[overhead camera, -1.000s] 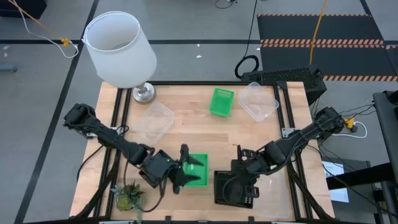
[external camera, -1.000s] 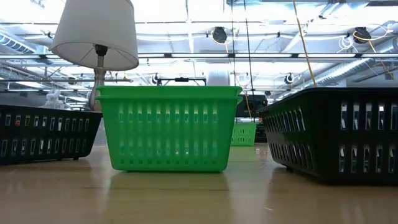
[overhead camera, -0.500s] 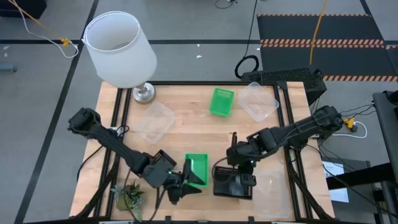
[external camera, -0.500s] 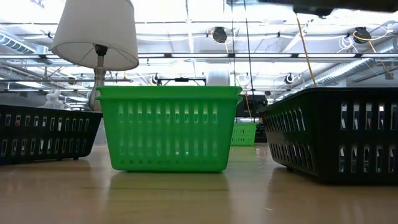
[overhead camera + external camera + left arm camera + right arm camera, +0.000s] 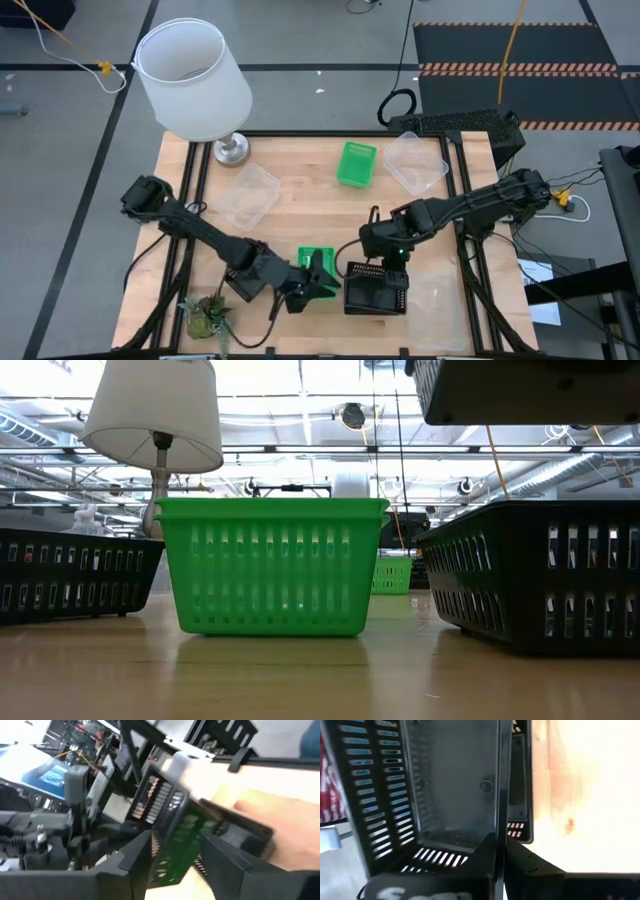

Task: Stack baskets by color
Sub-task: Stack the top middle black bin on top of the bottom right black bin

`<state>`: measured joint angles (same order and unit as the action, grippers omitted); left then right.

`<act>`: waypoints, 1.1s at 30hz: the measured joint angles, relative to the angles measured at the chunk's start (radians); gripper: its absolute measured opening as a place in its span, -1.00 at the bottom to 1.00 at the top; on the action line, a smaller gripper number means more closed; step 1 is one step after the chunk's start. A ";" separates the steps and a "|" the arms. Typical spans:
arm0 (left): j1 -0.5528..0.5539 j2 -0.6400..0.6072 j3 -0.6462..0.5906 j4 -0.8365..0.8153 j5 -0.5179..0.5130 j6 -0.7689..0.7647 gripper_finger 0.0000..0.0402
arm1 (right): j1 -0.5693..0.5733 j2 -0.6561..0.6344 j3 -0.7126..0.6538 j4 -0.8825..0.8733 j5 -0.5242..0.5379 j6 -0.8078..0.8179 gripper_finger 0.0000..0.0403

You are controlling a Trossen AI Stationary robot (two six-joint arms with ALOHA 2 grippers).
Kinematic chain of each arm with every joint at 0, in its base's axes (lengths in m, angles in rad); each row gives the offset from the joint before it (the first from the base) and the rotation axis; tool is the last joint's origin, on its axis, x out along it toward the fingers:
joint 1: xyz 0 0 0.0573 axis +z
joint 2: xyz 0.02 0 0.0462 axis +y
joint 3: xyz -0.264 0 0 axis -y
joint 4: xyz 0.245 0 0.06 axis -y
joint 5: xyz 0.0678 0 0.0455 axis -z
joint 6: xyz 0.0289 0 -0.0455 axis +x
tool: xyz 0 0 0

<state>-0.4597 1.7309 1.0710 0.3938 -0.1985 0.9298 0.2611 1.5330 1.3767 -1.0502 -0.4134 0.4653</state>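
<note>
My right gripper (image 5: 385,262) sits at the near middle of the table, its fingers clamped tight on the wall of a black basket (image 5: 377,290). In its wrist view the two dark fingers (image 5: 492,851) pinch the rim of that basket (image 5: 445,785), which hangs tilted, with another black basket (image 5: 520,805) lying beneath it on the wood. From table height I see the underside of the lifted one (image 5: 530,390) at the top of the frame, clear of the black basket on the table (image 5: 535,575).

My left gripper (image 5: 315,282) is just beside it, above the near green basket (image 5: 318,262). Its wrist view shows the open fingers reaching toward the lifted black basket.

Further back, a second green basket (image 5: 357,163) lies near the far edge, a clear basket (image 5: 414,162) beside it at the far right corner, and another clear one (image 5: 250,192) left of centre. A further black basket (image 5: 70,575) shows at the low view's left.

The white lamp (image 5: 192,80) stands at the far left corner, the small potted plant (image 5: 205,316) at the near left.
</note>
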 joint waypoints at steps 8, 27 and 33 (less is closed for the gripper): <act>0.045 0.002 0.000 -0.004 0.076 0.084 -0.50 | -0.033 0.000 -0.004 0.047 -0.037 -0.030 -0.96; 0.046 0.002 0.000 0.009 0.111 0.097 -0.95 | -0.042 0.000 -0.005 0.136 -0.060 -0.035 -0.96; 0.043 0.002 0.000 0.012 0.119 0.098 -0.97 | -0.021 0.000 -0.005 0.159 -0.012 -0.036 -0.96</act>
<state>-0.4168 1.7329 1.0710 0.4061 -0.0793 1.0281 0.2403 1.5326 1.3720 -0.8913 -0.4254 0.4292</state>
